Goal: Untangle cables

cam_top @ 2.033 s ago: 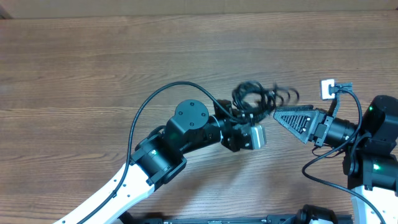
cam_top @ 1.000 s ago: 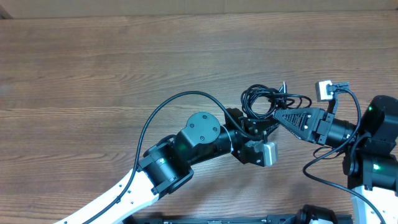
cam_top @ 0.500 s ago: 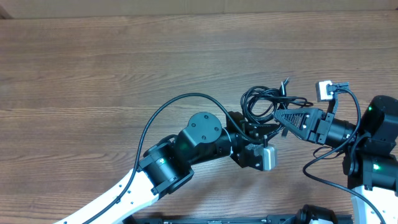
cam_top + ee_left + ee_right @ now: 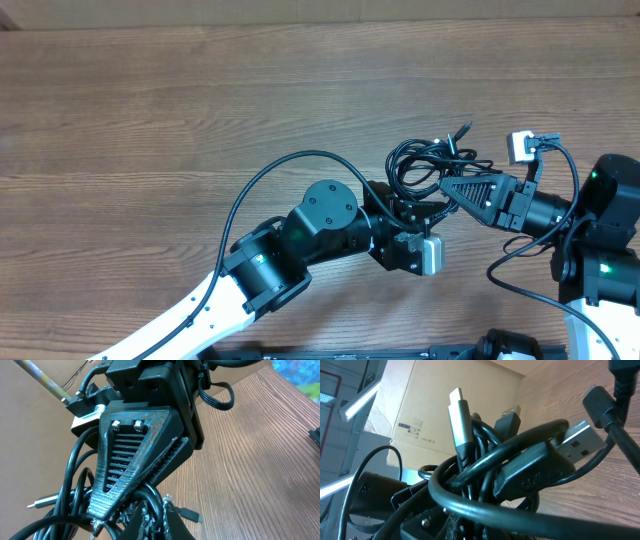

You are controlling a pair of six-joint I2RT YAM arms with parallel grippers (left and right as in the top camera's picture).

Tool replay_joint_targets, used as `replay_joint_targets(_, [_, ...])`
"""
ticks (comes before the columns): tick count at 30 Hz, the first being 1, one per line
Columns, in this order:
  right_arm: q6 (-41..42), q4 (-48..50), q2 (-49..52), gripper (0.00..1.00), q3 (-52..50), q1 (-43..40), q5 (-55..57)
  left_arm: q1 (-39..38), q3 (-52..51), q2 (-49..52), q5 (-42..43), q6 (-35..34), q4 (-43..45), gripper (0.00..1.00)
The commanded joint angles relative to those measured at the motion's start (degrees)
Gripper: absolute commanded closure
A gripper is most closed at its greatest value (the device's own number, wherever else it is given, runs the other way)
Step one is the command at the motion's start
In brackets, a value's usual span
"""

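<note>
Between left gripper (image 4: pixel 428 204), right gripper (image 4: pixel 448 187), bunched cables (image 4: pixel 424 160)

Overhead, the fingertips of the left gripper (image 4: pixel 428 203) are buried under the cables (image 4: pixel 435 163) and the tip of the right gripper (image 4: pixel 447 186) — whether either pinches a cord cannot be told; from the right wrist, the bundle blocks that gripper's own fingers; the left wrist view crops the cords at its bottom edge.

Overhead evenly lit and sharp, soft faint shadows on the wooden table (image 4: pixel 150 100), right wrist close-up cables (image 4: pixel 520 467) crisp, bright strip light (image 4: pixel 362 399) glaring upper left, background soft.
</note>
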Motion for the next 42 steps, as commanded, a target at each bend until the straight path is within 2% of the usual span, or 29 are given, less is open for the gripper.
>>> replay_joint_targets(1, [-1.11,0.55,-0.22,0.96,0.02,-0.07,1.18,-0.83,1.16,-0.92,2.69,0.39,-0.35,0.92])
replay_joint_targets(5, [-1.14,0.39,-0.22,0.96,0.02,-0.07,1.2,-0.83,1.16,-0.92,2.67,0.39,-0.35,0.89])
replay_joint_targets(14, [-1.36,0.37,-0.22,0.96,0.02,-0.07,1.18,-0.83,1.16,-0.92,2.69,-2.08,-0.66,0.88])
replay_joint_targets(22, [-2.86,0.42,-0.22,0.96,0.02,-0.09,1.44,-0.83,1.16,-0.94,2.67,-6.05,-0.76,0.81])
replay_joint_targets(25, [-2.86,0.39,-0.22,0.96,0.02,-0.09,1.42,-0.83,1.16,-0.96,2.69,-6.03,-0.74,0.74])
replay_joint_targets(35, [-2.86,0.39,-0.22,0.96,0.02,-0.09,1.66,-0.81,1.16,-1.73,2.47,-7.08,-1.27,0.76])
replay_joint_targets(38, [-3.23,0.39,-0.22,0.96,0.02,-0.09,1.64,-0.81,1.16,-3.39,-2.82,-7.1,-3.3,0.82])
replay_joint_targets(42, [-5.88,0.35,-0.22,0.96,0.02,-0.09,1.62,-0.81,1.16,-6.88,-17.31,-9.49,-7.3,0.86])
